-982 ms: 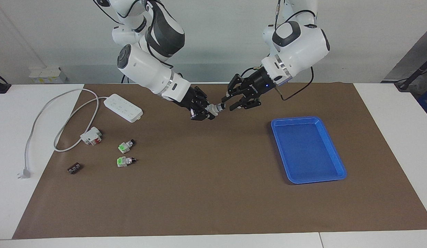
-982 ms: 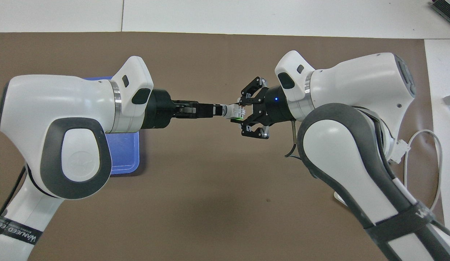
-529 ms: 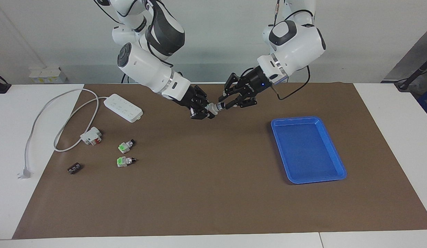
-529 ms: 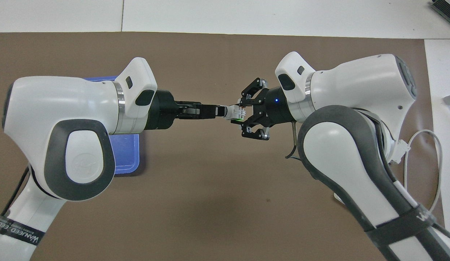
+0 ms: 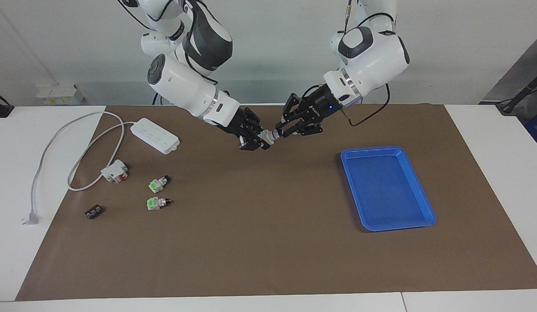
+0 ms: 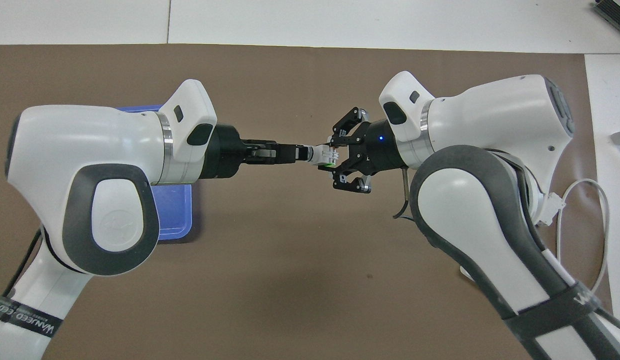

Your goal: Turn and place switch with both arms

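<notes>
Brown paper mat [image 5: 251, 251] across white tabletop [image 5: 56, 260], pale wall [image 5: 273, 52] at the robots' end. And up over the mat's middle, tip to tip: right arm [image 5: 186, 86], left arm [image 5: 372, 52]. Blue tray [image 5: 429, 215] toward the left arm's end; white power strip [image 5: 156, 135] with looping cable [image 5: 43, 156] toward the right arm's end. Right end effector [image 5: 252, 139] clamped on the white body of the switch [image 5: 268, 136], left end effector [image 5: 285, 130] closing around its knob, switch in mid-air between them! Near the power strip, farther from the robots: white-and-red block [image 5: 114, 170], two green-ended switches [image 5: 158, 183] [image 5: 157, 202], small dark part [image 5: 94, 212].
</notes>
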`<state>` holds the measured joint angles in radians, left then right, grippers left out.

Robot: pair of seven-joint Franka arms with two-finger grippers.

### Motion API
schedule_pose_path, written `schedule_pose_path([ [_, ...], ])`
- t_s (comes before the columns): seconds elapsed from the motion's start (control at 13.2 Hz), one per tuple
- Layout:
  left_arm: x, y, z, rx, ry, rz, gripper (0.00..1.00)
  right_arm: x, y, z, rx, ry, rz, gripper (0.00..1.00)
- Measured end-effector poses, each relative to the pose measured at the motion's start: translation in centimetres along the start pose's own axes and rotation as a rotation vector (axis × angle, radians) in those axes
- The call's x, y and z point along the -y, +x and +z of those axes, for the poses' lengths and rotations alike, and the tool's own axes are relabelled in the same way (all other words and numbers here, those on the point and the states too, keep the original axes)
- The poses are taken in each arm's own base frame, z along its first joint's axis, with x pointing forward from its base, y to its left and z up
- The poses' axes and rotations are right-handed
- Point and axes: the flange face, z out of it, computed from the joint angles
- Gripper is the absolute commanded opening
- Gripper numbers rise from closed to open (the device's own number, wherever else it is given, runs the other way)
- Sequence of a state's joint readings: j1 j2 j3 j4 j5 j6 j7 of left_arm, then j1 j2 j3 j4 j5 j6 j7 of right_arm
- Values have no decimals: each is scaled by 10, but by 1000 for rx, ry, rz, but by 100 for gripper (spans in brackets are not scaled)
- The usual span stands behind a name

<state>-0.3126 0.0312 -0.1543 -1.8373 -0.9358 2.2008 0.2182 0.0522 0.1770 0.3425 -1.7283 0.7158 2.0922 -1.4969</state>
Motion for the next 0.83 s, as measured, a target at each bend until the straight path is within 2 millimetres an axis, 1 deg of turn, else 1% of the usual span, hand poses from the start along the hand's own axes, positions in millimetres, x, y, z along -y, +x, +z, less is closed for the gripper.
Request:
schedule_pose_path([
  [0.08, 0, 0, 0, 1, 0, -1, 19, 0, 0, 0, 0, 0, 0, 0],
  [0.15, 1, 0, 1, 1, 0, -1, 14, 0, 0, 0, 0, 1, 1, 0],
  [0.23, 0, 0, 1, 1, -1, -1, 13, 0, -1, 1, 1, 1, 3, 0],
  [0.45, 3, 0, 2, 3, 0, -6, 1, 0, -2, 1, 2, 1, 4, 0],
  [0.83, 3, 0, 2, 4, 0, -6, 0, 0, -3, 2, 3, 1, 5, 0],
])
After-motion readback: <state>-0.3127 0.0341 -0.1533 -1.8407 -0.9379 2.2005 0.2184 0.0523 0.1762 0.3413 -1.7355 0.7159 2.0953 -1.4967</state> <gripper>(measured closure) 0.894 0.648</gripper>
